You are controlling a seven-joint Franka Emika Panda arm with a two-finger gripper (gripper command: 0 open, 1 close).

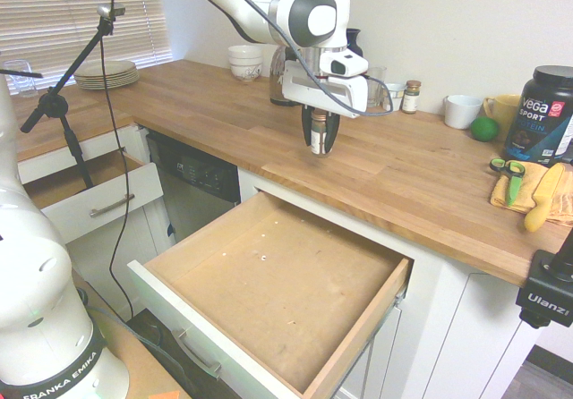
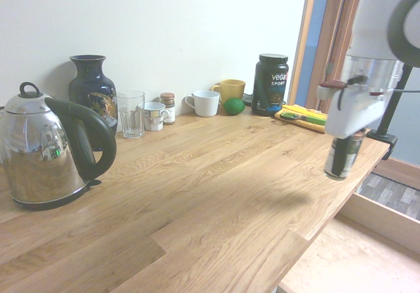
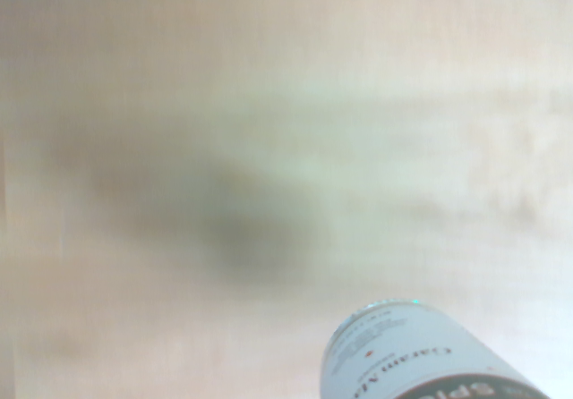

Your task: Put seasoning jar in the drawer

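Glass seasoning jar [image 1: 320,138] is clamped in the hand [image 1: 320,141], lifted above the wooden table [image 1: 421,175] near its front edge; lowering it into the open drawer [image 1: 269,296] remains.

Drawer [image 1: 269,283] pulled out, its wooden bottom bare, open from above. Counter [image 1: 394,175] front edge unobstructed; mugs [image 1: 461,111], tub [image 1: 542,113], cloth [image 1: 528,193] crowd back wall and right end.

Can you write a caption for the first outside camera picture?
The tool holds the seasoning jar above the countertop, near the open drawer.
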